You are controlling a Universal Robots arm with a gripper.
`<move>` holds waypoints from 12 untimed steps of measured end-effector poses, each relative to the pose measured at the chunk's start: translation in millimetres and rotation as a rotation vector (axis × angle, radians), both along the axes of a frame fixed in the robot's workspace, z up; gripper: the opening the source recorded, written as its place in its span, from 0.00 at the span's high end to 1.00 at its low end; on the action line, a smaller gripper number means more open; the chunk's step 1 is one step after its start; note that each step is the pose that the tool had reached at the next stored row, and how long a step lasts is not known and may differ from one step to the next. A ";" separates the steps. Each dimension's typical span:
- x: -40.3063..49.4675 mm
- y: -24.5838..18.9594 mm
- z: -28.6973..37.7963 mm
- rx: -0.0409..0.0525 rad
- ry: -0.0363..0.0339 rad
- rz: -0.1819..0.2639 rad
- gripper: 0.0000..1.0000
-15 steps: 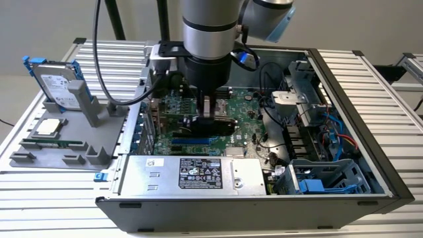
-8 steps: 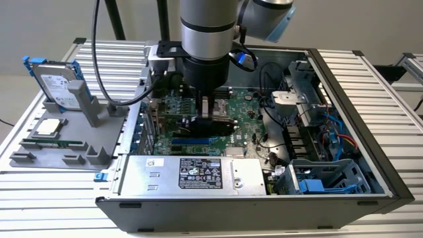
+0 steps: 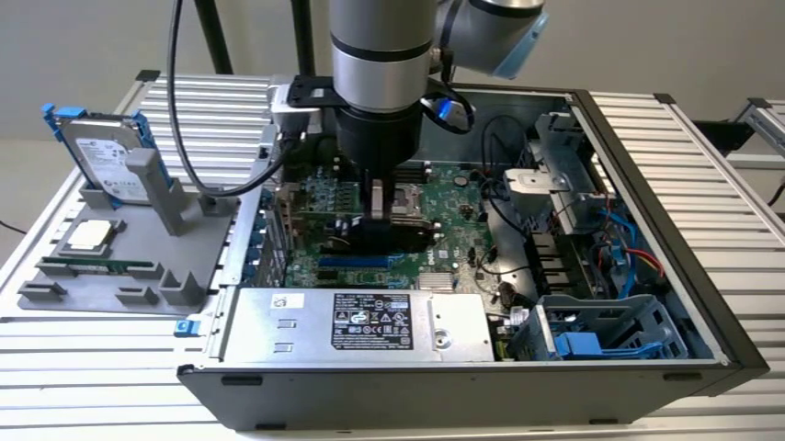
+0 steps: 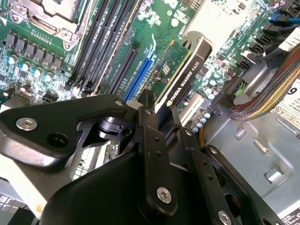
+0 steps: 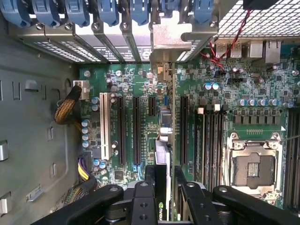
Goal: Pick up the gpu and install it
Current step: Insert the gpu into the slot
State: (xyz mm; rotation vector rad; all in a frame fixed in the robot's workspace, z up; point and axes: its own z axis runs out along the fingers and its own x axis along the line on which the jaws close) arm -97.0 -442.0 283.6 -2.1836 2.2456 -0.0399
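- Inside the open computer case [image 3: 638, 303], the arm reaches straight down over the motherboard [image 3: 454, 230], with the gripper [image 3: 395, 216] low among the components.
- The gripper is closed on the gpu [image 3: 390, 241], which it holds edge-down between its fingers; in the exterior view the card's black cooler shows just below the fingertips.
- In the second wrist view, the gpu [image 4: 185, 77] projects beyond the gripper [image 4: 157, 117] as a black slab standing on edge over the expansion slots, beside a blue slot [image 4: 140, 77] and near the black memory slots [image 4: 101, 37].
- In the first wrist view, the gpu [image 5: 165, 122] appears edge-on, running from the gripper [image 5: 165, 183] toward the rear wall of the case; its silver end bracket [image 5: 171, 42] sits at the row of blue slot clips [image 5: 108, 11].
- Whether the card's edge is fully seated in the slot cannot be determined.
- The empty processor socket [image 5: 253, 164] lies to one side of the card, well apart from it.
- On the exterior view's left, a grey parts fixture [image 3: 110, 266] rests on the table [image 3: 73, 367] beside the case, carrying a hard drive with blue rails [image 3: 105, 156], a processor chip [image 3: 88, 236] and a memory stick [image 3: 105, 266].
- A silver power supply [image 3: 356, 322] occupies the near edge of the case.
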 end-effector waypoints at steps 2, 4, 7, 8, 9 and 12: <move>-0.3 0.0 -0.1 -0.0001 0.0000 0.000 1.00; -0.7 0.0 -0.2 0.0000 0.0000 0.000 1.00; -1.5 0.0 -0.8 0.0000 0.0000 0.000 1.00; -1.9 0.0 -1.2 0.0001 0.0000 0.000 1.00; -2.2 0.0 -1.6 0.0000 0.0000 0.000 1.00; -3.3 0.0 -2.9 0.0001 -0.0001 0.000 1.00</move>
